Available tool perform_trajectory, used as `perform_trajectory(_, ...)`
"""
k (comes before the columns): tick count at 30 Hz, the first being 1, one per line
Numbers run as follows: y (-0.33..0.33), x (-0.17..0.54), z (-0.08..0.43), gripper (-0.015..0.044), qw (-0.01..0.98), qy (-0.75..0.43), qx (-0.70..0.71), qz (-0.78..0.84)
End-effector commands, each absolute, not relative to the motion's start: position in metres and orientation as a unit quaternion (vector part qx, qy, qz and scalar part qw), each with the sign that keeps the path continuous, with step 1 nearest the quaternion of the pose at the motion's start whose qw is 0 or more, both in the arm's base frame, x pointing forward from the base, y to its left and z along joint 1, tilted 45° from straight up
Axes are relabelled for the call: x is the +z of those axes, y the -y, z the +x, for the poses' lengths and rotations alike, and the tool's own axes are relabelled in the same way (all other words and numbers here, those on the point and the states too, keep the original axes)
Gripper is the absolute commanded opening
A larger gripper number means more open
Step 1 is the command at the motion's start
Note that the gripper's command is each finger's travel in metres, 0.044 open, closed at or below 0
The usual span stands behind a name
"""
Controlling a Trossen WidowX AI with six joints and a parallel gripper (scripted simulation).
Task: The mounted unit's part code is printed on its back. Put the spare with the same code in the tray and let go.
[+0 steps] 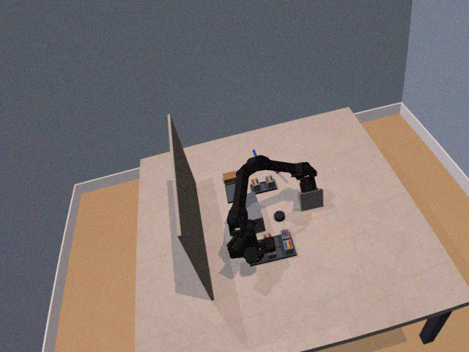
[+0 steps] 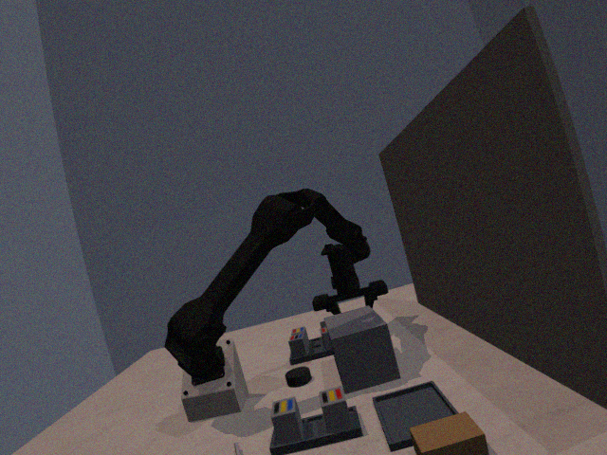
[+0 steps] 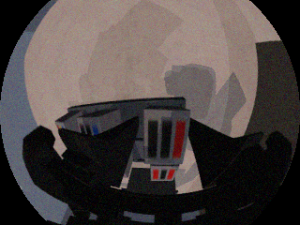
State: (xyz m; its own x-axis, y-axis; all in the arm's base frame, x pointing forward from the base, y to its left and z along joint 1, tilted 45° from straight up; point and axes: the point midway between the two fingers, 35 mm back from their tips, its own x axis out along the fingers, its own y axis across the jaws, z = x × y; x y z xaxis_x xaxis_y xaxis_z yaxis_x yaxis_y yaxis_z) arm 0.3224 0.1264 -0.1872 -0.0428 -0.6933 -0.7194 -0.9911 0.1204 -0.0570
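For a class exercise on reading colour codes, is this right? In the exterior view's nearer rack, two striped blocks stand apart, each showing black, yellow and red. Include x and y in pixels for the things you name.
The left block's (image 1: 270,182) (image 2: 285,423) last stripe is blue, not red, as the exterior view shows. The rest stands.

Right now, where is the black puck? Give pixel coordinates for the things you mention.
In the exterior view, the black puck (image 1: 279,215) (image 2: 298,376) lies on the table, between the arm's base (image 1: 311,200) (image 2: 211,405) and the big grey box (image 2: 367,357).

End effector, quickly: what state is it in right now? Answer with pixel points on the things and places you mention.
End effector (image 1: 268,250) (image 2: 352,308) (image 3: 163,120): fingers apart, astride a grey block with black, black and red stripes (image 3: 165,140); whether they grip it cannot be told.
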Motion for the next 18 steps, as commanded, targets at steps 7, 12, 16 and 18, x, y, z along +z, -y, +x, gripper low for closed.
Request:
perform_trajectory(7, -0.1266, -0.1871, 0.3226, 0.0142, 0.311, -0.681, 0.240, -0.618)
perform_trajectory(12, -0.1266, -0.1871, 0.3226, 0.0070, 0.311, -0.681, 0.240, -0.618)
perform_trajectory(16, -0.1266, -0.1871, 0.3226, 0.0000, 0.311, -0.681, 0.240, -0.618)
perform_trajectory(18, -0.1266, -0.1871, 0.3226, 0.0000, 0.311, -0.681, 0.240, -0.618)
